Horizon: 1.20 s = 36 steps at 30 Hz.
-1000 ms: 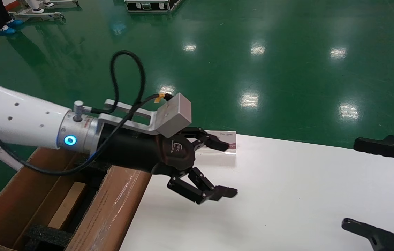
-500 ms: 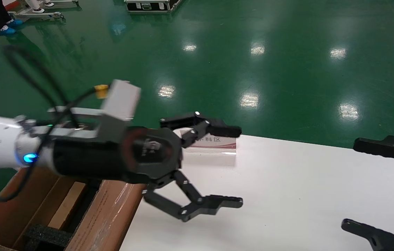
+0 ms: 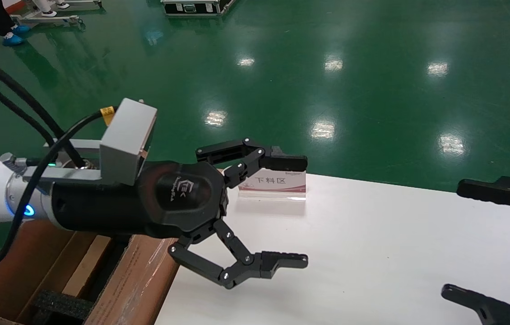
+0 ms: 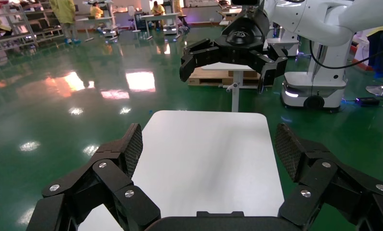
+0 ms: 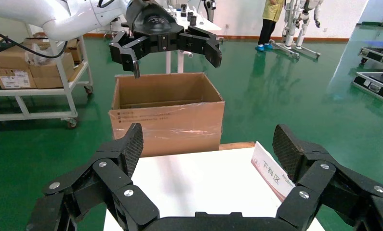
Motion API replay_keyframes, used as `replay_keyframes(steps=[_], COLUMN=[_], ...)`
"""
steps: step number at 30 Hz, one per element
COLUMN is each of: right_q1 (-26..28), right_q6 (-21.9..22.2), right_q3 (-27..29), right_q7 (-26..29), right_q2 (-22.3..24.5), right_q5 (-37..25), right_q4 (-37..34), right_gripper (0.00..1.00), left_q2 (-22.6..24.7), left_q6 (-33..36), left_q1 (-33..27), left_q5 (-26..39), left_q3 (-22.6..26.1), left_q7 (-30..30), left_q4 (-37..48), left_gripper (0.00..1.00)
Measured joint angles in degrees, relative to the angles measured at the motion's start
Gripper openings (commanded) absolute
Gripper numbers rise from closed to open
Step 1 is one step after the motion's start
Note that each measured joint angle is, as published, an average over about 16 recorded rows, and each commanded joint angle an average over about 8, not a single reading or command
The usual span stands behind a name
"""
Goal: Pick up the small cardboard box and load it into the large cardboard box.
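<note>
The large cardboard box stands open off the table's left end, also seen in the right wrist view. Inside it a pale tan slab, the small cardboard box, rests on edge against black foam. My left gripper hovers above the table's left end beside the carton, open and empty; in its own view only bare table lies between the pads. My right gripper hangs open at the table's right end, empty in its own view too.
The white table carries a small standing sign at its far edge. Shiny green floor surrounds it. A black case and a person's feet are far behind.
My left arm has drawn back to the left and rolled at the wrist, and its jaws have stayed wide open. The small box stays in the carton. The right arm has not moved.
</note>
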Motion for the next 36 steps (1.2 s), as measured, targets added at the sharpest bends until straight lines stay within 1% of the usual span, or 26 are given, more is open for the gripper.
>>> replay_keyframes(steps=[36], right_q1=[-0.09], right_q6=[-0.09], right_q3=[0.29], right_q7=[0.16], right_q2=[-0.10], right_q5=[-0.18], right_q4=[0.06], right_gripper=[1.00], left_q2=[-0.03], left_q6=[-0.02], left_q1=[0.07], left_q5=[-0.10], left_q3=[-0.03], left_q7=[0.04], left_q4=[0.04], left_gripper=[1.00])
